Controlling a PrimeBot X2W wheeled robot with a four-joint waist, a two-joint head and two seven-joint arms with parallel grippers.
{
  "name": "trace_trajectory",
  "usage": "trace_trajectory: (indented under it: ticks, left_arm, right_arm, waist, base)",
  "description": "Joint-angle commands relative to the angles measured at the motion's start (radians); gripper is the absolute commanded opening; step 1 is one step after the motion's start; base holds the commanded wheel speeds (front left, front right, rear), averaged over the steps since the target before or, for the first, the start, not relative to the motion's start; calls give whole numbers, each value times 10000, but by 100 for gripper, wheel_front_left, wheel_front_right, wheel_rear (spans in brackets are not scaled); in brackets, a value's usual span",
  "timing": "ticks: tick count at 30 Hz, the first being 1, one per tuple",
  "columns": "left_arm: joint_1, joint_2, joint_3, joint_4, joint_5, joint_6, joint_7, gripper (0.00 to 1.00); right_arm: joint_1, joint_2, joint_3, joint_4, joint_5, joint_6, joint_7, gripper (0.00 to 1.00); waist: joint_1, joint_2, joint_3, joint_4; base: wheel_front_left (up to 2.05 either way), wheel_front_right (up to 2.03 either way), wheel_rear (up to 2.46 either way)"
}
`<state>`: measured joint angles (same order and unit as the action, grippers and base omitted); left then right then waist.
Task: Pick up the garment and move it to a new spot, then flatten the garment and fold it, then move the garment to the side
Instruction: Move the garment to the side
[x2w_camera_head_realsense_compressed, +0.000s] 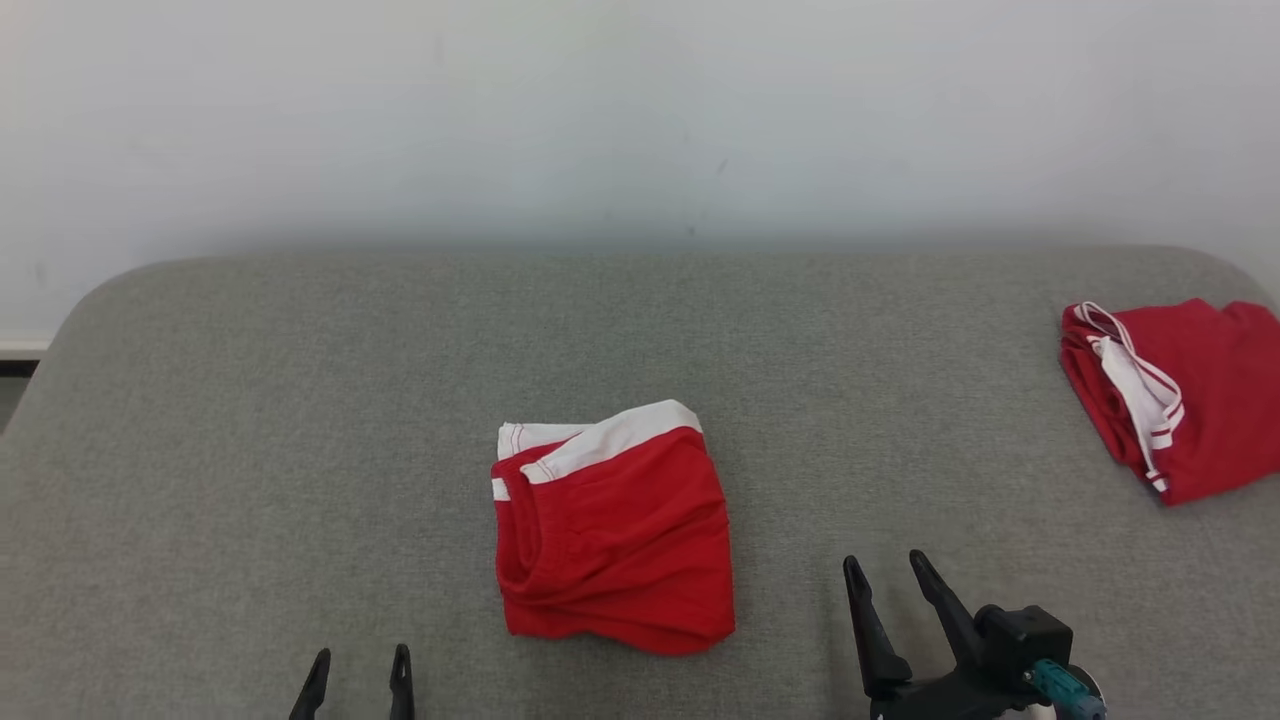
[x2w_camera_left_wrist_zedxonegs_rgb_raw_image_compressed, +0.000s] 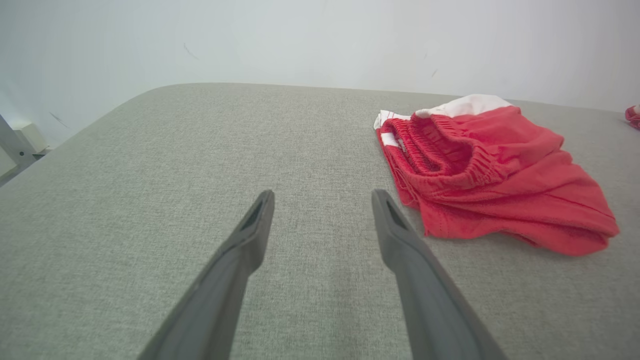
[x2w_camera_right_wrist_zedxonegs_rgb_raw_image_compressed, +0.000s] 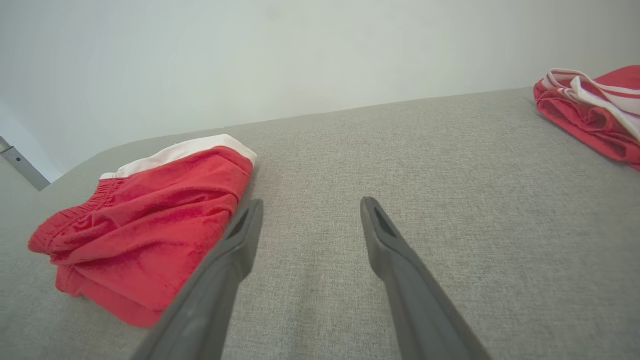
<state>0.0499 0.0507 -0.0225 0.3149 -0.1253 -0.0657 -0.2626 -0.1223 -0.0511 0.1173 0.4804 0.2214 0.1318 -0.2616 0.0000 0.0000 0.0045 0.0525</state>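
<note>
A folded pair of red shorts with a white band (x2w_camera_head_realsense_compressed: 612, 530) lies in the middle of the grey padded table (x2w_camera_head_realsense_compressed: 300, 400). In the left wrist view the shorts (x2w_camera_left_wrist_zedxonegs_rgb_raw_image_compressed: 490, 170) sit up and to the right of my fingers; in the right wrist view the same shorts (x2w_camera_right_wrist_zedxonegs_rgb_raw_image_compressed: 145, 225) lie to the left. My left gripper (x2w_camera_head_realsense_compressed: 360, 665) stands open at the lower left, apart from the cloth. My right gripper (x2w_camera_head_realsense_compressed: 885, 570) is open at the lower right, a short way right of the shorts. Nothing is between either pair of fingers.
A second folded red garment with white stripes (x2w_camera_head_realsense_compressed: 1170, 395) rests at the table's right edge, also seen as a red garment (x2w_camera_right_wrist_zedxonegs_rgb_raw_image_compressed: 595, 110) in the right wrist view. A pale wall (x2w_camera_head_realsense_compressed: 640, 110) rises behind the table. The table's far corners are rounded.
</note>
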Motion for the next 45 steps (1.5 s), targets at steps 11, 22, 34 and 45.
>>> trace_trajectory:
  ticks: [11,22,34,45]
  left_arm:
    - [-418,-5,-613,128,-77,-15,-26,100]
    - [-499,-7,-769,180,-175,-20,-26,100]
    - [-103,-9,-435,292,4,-145,-26,100]
    - [-220,-6,-586,272,-221,-147,-26,100]
  right_arm:
    - [-967,7,881,1075,869,-28,-37,100]
    - [-1999,18,1454,3352,1902,-28,77,76]
    - [-1809,-38,1140,3750,1837,-35,-10,0]
    - [-1586,-2,1146,3508,1422,-30,-18,0]
  waist:
    - [0,0,1004,1914]
    - [0,0,1215,2669]
    - [0,0,496,963]
    - [0,0,234,-2345]
  base:
    - [0,0,0]
    - [0,0,0]
    - [0,0,0]
    - [0,0,0]
